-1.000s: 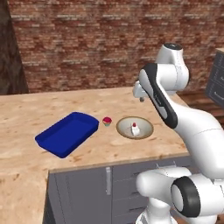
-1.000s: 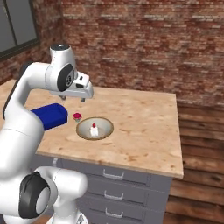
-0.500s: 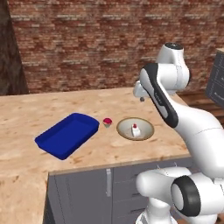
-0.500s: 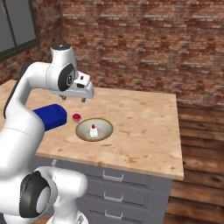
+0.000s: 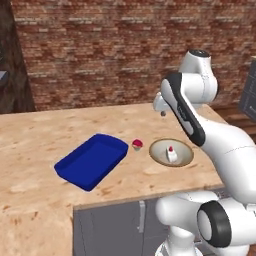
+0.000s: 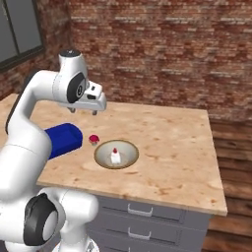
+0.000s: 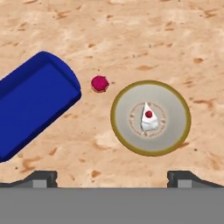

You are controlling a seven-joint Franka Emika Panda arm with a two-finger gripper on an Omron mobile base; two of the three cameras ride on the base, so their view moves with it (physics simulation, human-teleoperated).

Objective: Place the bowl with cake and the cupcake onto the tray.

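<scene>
While the gripper (image 6: 84, 109) is hovering high with jaws spread wide and empty, the bowl with cake (image 7: 150, 117), cupcake (image 7: 99, 83) and tray (image 5: 92, 160) are sitting on the counter (image 5: 35, 145); the hand view is revealing their spacing.

1. Even, bright, soft rendered light in all views; no glare or hot spots.
2. No shadows lie under the tray (image 5: 91, 161) and the bowl with cake (image 5: 171, 152) on the counter (image 5: 35, 145).
3. The brick wall (image 5: 100, 50) darkens toward 9 o'clock.
4. Textures look slightly soft and pixelated; no motion blur or edge distortion.
</scene>
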